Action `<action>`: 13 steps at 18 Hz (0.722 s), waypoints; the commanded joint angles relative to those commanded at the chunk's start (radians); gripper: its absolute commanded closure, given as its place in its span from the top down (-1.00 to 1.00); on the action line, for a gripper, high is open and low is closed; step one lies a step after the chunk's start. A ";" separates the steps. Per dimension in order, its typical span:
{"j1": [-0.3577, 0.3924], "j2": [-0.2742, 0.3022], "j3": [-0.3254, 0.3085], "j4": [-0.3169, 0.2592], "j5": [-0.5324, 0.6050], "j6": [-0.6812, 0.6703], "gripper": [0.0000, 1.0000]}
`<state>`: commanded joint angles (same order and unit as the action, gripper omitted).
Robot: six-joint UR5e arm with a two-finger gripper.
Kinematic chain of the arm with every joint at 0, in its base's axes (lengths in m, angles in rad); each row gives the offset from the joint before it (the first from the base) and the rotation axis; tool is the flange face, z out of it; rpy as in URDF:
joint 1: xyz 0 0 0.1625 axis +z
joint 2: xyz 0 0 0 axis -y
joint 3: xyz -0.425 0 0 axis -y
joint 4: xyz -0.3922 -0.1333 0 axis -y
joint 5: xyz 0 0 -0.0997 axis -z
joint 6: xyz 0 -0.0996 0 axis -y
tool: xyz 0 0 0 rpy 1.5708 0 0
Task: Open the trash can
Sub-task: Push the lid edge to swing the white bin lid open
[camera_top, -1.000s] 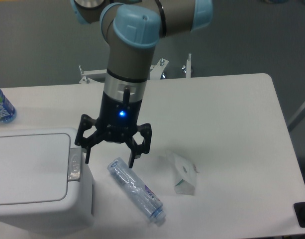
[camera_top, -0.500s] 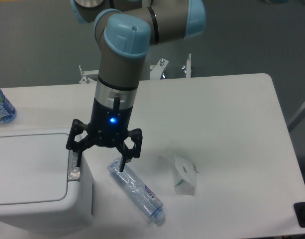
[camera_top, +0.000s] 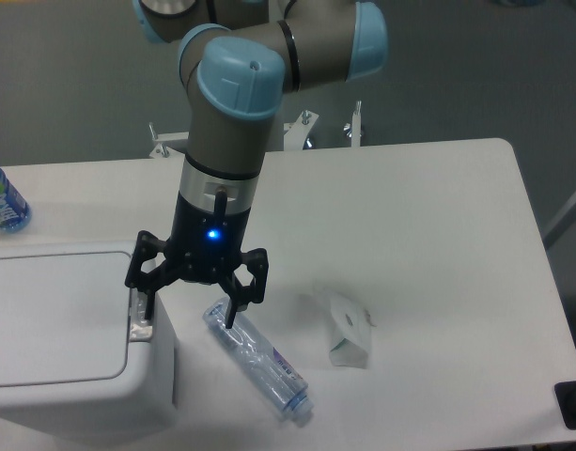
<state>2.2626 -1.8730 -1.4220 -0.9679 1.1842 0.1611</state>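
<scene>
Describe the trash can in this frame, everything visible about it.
The trash can is a large boxy white bin, plastic by its look, with rounded corners, at the table's front left and cut off by the frame's left and bottom edges. Its flat white lid lies shut. A grey push-button latch sits on the lid's right edge. The open pincer has one finger right at the latch; contact cannot be confirmed.

Trash can [camera_top: 53, 324], lower left: white, grey latch [camera_top: 139, 308]. Gripper [camera_top: 189, 303]: black, blue light. Arm [camera_top: 233, 94]: grey, light-blue caps. Bottle [camera_top: 257, 361]: clear, blue print. Carton [camera_top: 347, 329]: white. Table [camera_top: 428, 235]: white.
</scene>
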 joint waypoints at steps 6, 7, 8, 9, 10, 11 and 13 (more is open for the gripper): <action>-0.002 0.000 0.031 0.000 0.000 0.000 1.00; -0.002 -0.002 0.052 0.000 0.000 -0.002 1.00; 0.002 -0.003 0.075 -0.002 0.011 0.003 1.00; 0.006 0.000 0.089 0.003 0.034 0.008 1.00; 0.017 0.003 0.103 0.003 0.076 0.012 1.00; 0.034 0.006 0.118 0.002 0.131 0.015 1.00; 0.055 0.008 0.138 0.002 0.234 0.023 1.00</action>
<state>2.3178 -1.8653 -1.2840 -0.9664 1.4184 0.1840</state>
